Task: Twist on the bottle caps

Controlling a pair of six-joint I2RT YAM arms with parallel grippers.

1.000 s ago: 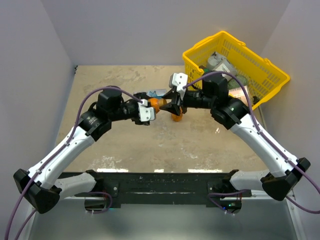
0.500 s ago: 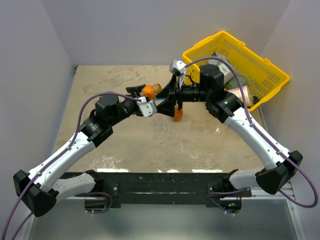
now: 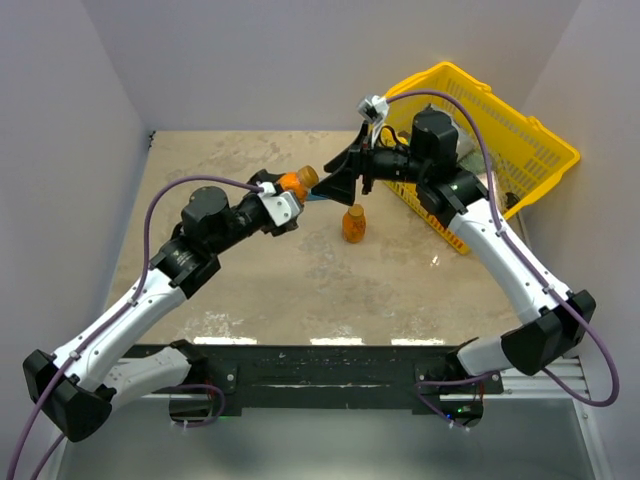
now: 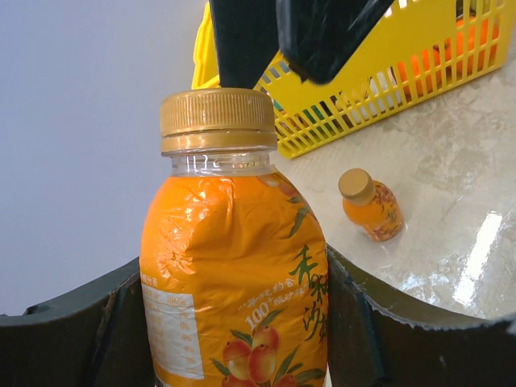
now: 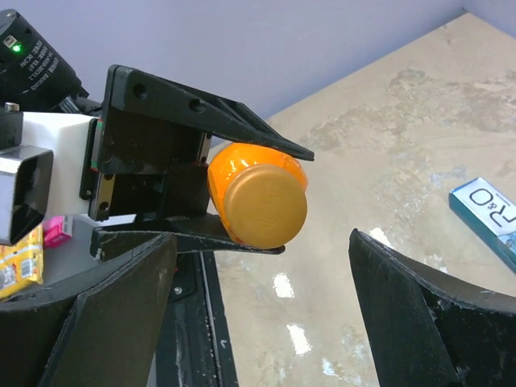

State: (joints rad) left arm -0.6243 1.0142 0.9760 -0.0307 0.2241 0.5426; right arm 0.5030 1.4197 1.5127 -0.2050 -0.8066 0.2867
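My left gripper (image 3: 285, 197) is shut on the body of an orange bottle (image 4: 234, 274) and holds it off the table. A gold bottle cap (image 4: 218, 113) sits on its neck. That cap (image 5: 264, 205) faces my right gripper (image 5: 262, 322), which stands open a short way from it with nothing between its fingers. In the top view the right gripper (image 3: 335, 187) is just right of the held bottle (image 3: 293, 184). A second bottle (image 3: 353, 222) stands upright on the table, with its own cap (image 4: 355, 184) on top, below and apart from both grippers.
A yellow basket (image 3: 520, 130) with several items stands at the back right, close behind the right arm. A blue-and-white box (image 5: 488, 214) lies flat on the table under the grippers. Grey walls close in the table's left, back and right.
The right gripper has opened wide, let go of the cap and drawn back toward the basket. The left arm has moved only a little and still holds the bottle.
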